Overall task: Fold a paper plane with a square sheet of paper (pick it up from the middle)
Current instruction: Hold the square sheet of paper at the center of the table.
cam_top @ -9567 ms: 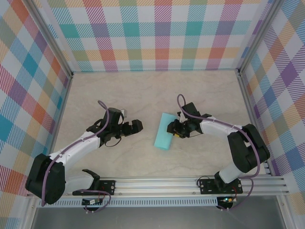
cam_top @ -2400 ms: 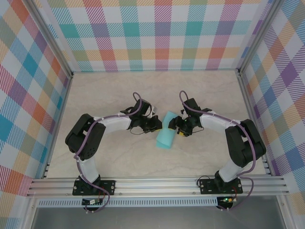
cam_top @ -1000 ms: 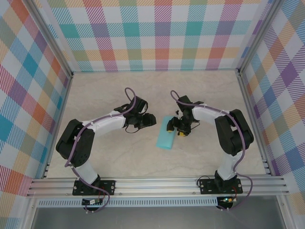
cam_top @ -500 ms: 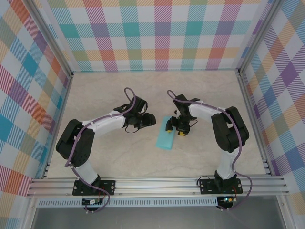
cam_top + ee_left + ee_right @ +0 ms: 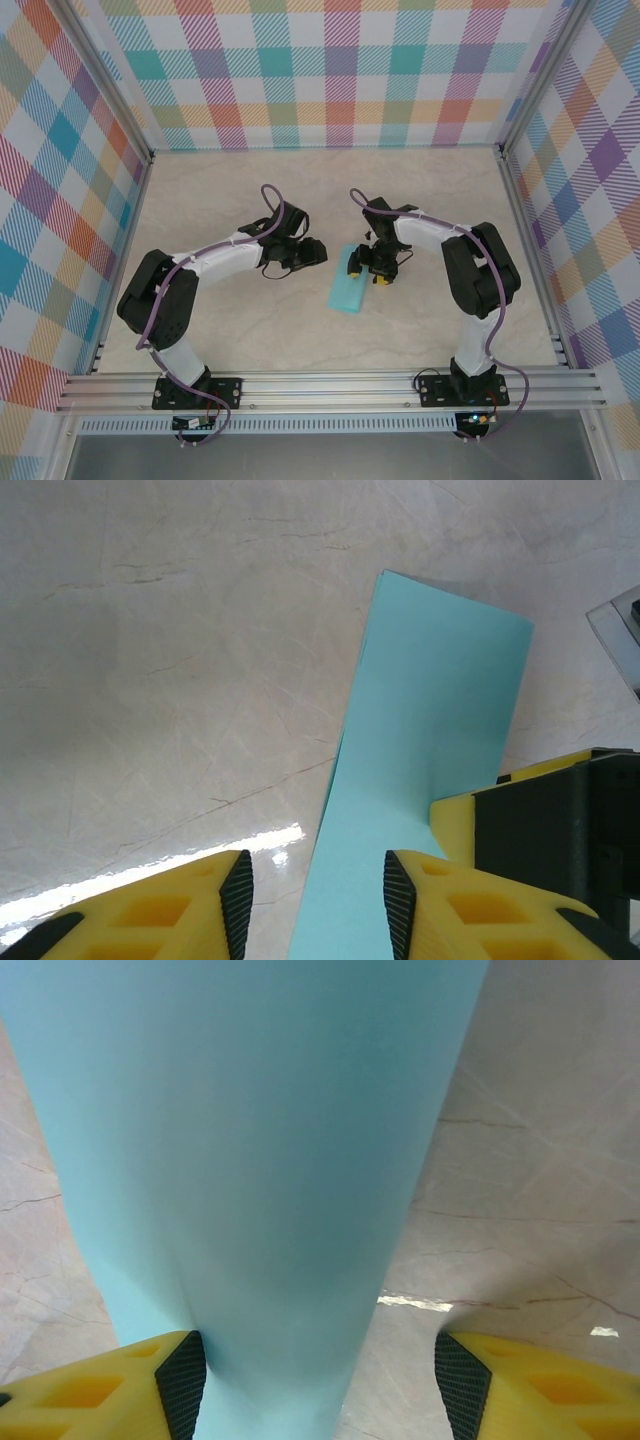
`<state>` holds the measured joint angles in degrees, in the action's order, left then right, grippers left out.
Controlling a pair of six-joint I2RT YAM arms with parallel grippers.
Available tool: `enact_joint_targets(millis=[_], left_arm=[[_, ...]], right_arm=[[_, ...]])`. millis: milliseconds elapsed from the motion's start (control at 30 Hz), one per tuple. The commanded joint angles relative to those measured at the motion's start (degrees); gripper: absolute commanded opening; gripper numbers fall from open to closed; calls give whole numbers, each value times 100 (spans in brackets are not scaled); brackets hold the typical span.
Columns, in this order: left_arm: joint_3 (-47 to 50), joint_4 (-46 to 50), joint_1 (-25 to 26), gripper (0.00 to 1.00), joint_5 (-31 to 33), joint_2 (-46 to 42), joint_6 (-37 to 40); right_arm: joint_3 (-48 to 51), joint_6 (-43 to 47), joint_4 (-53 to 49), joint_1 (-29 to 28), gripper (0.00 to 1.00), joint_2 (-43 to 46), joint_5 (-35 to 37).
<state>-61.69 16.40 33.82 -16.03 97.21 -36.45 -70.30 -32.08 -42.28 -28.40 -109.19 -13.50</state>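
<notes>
**Turquoise sheet of paper (image 5: 347,283) folded narrow, both grippers open at its upper end**

Top view: the sheet lies on the pale marbled table (image 5: 230,190), just right of frame centre. It is a slim strip slanting from upper right down to lower left. Plaid walls (image 5: 340,70) stand on three sides, and an aluminium rail (image 5: 330,385) runs along the bottom.

Left gripper (image 5: 312,252): just left of the strip's upper end. In the left wrist view its two yellow fingers (image 5: 150,910) sit at the bottom edge with a clear gap between the jaws, partly open. The strip runs from upper right into that gap. It passes under the finger at lower right, and bare table shows between it and the finger at lower left. Nothing is clamped.

Right gripper (image 5: 372,268): at the strip's right edge, near its upper end. The left wrist view catches part of it, yellow and black, at the right of frame, touching the strip's edge. In the right wrist view the jaws stand wide. The paper is a broad band from top to bottom, shaded as if bowed, and it meets the black pad at lower left. Table shows between it and the pad at lower right. No grip seen.
</notes>
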Motion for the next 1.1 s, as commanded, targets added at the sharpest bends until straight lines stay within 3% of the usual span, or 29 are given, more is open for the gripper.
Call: enact_joint_targets(millis=[0,167,200,233,533,1067], left_arm=[[8,3,-78,38,-320,99,-37],[-60,-437,-78,25,-821,318,-147],[-62,-519,-78,16,-933,359,-171],[-62,-596,-78,1,-1032,418,-214],[-95,-1235,-60,0,-1556,907,-649],[-413,-1156,54,0,-1702,1385,-612]], right_arm=[[113,-20,-184,-69,65,-349,238],[122,-2,-180,-69,65,-382,277],[128,-3,-172,-69,65,-375,271],[122,-4,-166,-75,65,-384,260],[165,-9,-136,-78,65,-406,268],[148,67,-263,-90,63,-507,427]])
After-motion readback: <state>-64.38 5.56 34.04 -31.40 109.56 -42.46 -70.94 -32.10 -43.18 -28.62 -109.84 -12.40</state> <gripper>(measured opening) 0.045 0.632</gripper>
